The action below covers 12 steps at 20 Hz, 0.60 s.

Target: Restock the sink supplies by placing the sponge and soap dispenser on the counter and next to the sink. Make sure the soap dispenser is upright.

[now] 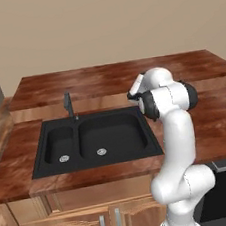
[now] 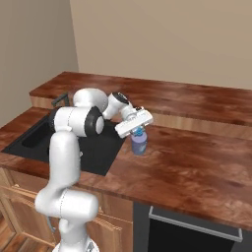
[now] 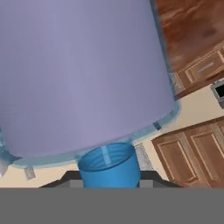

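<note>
right against the hand camera you have the soap dispenser [image 3: 83,74], its lavender body looming large and its blue pump neck [image 3: 109,168] sitting low between the fingers. your gripper [image 2: 139,131] is pinching the dispenser by that blue top, jaws drawn in tight on it. from the right base view the bottle [image 2: 139,142] hangs upright under the hand, its base at or just above the table [image 2: 197,162]; you cannot tell whether it touches. it sits just beside the right rim of the sink [image 1: 95,137], on the wood rather than over the basin. to the bottle's right the table runs broad and bare toward the far edge, and the raised back ledge [image 2: 197,101] stands well behind it. the table's front edge is near, with cabinet doors [image 1: 79,225] below. the faucet [image 1: 69,105] stands at the sink's back rim, well apart from the hand.
</note>
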### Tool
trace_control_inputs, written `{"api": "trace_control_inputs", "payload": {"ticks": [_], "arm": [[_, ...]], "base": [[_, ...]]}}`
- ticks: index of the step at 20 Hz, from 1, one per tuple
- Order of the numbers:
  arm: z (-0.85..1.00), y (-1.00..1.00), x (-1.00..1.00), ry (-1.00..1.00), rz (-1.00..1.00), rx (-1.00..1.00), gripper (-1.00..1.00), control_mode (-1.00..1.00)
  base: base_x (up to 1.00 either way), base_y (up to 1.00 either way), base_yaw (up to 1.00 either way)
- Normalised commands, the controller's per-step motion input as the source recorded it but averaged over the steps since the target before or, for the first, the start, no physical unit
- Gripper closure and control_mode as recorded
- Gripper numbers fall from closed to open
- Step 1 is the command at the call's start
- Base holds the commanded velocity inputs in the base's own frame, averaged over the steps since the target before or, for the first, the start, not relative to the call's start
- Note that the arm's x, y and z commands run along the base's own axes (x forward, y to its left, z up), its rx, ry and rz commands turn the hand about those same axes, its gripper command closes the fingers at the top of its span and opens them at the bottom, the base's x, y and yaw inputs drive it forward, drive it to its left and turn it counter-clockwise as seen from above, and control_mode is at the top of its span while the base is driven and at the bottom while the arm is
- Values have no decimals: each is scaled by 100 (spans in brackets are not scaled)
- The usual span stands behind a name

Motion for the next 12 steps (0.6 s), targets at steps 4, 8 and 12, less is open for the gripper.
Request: {"api": "trace_control_inputs", "payload": {"ticks": [4,8,12], "arm": [[-34,9,64,15,10,-16,100,-100],[-34,0,61,14,9,-7,100,-100],[-22,1,49,5,13,-1,100,-100]], "base": [[0,0,0],[0,0,0],[0,0,0]]}}
